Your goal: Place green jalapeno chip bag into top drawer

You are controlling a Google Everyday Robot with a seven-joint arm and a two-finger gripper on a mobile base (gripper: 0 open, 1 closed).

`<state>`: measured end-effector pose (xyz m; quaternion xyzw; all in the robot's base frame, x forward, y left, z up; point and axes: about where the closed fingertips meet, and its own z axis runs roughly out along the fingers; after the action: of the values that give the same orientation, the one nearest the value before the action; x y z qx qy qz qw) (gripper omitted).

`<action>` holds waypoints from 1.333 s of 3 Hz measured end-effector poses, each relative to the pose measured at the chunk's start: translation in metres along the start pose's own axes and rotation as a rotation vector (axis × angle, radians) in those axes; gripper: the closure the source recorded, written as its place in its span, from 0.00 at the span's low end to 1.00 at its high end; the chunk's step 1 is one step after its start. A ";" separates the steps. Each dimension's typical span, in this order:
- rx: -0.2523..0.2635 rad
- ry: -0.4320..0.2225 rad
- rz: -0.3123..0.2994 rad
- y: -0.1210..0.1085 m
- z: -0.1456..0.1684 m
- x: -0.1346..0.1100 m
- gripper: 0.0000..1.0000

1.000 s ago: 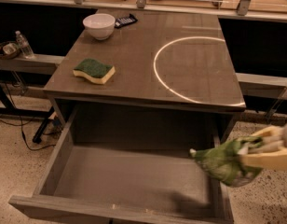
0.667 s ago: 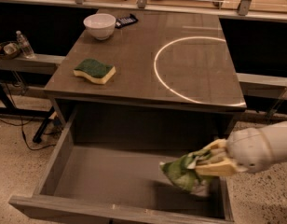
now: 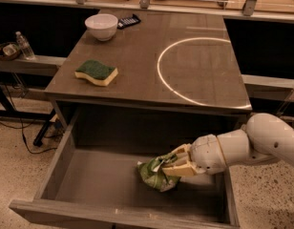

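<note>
The green jalapeno chip bag (image 3: 153,174) is a crinkled shiny green bag low inside the open top drawer (image 3: 97,181), just above or on its flat grey bottom, right of centre. My gripper (image 3: 167,166) reaches in from the right on a white arm and is opening at the bag's right side. The tan fingers (image 3: 181,167) are letting go of the bag. The drawer is pulled out wide below the table top.
On the table top (image 3: 137,66) lie a green-and-yellow sponge (image 3: 96,72), a white bowl (image 3: 101,26) and a dark small device (image 3: 128,21) at the back. A white ring (image 3: 199,73) marks the right half. A water bottle (image 3: 24,46) stands on a shelf at left.
My gripper has carried the bag leftward and down, from outside the drawer's right edge to low inside the drawer.
</note>
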<state>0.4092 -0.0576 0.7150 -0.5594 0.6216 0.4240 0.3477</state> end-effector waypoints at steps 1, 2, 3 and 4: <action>0.003 0.001 0.002 0.000 -0.001 0.000 0.59; -0.002 0.001 -0.001 0.001 0.001 -0.002 0.28; -0.004 -0.002 -0.005 0.002 0.001 -0.005 0.05; 0.027 0.021 -0.015 0.001 -0.016 -0.018 0.00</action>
<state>0.4110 -0.0650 0.7381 -0.5636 0.6266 0.4073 0.3519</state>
